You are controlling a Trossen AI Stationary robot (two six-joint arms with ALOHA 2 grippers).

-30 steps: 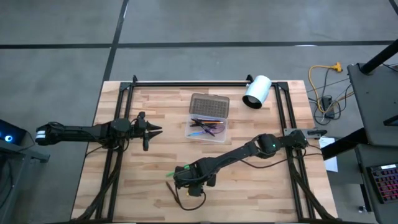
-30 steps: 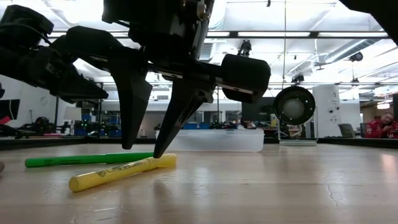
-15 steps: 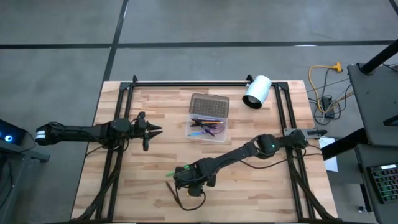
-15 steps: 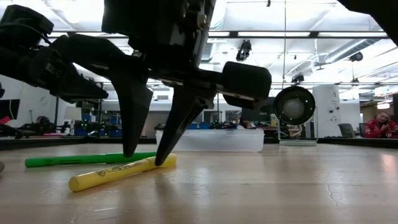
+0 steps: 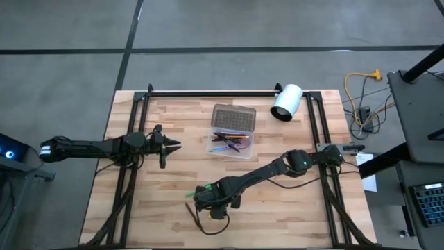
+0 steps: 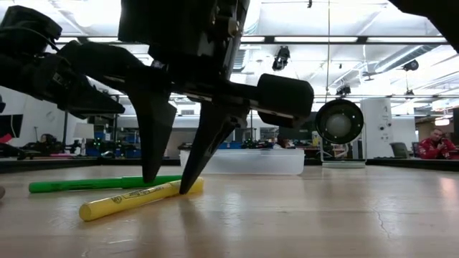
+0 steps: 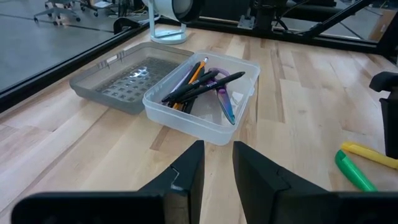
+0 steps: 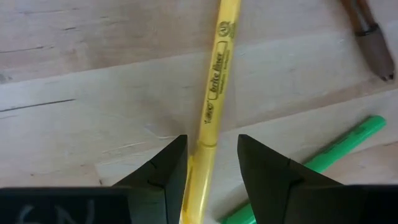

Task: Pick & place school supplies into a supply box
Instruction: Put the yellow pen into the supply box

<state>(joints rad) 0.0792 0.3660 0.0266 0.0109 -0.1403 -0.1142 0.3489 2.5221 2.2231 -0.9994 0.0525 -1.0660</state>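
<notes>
The wooden bench [image 5: 173, 208] carries everything, with the right arm stretched across its near side and the left arm waiting over the left part, its gripper [image 5: 166, 145] well apart from the work; in the left wrist view its fingers [image 7: 186, 174] stand close together with a narrow gap and hold nothing. A white cylinder [image 5: 286, 102] lies at the far right corner. The supply box [image 5: 231, 144] sits near the middle of the bench, its grey lid [image 5: 233, 119] folded open flat on the far side, and pens, pencils and purple-handled scissors [image 7: 219, 87] already lie inside the clear tray. The right gripper [image 5: 212, 201] is down at the bench, fingers [image 8: 163, 168] parted and straddling the yellow highlighter [image 8: 211, 112], one tip on each side of its barrel, not closed on it. A green marker [image 6: 100, 183] lies just beside the highlighter, and a dark brown pencil [image 8: 367, 37] rests nearby on the wood.
</notes>
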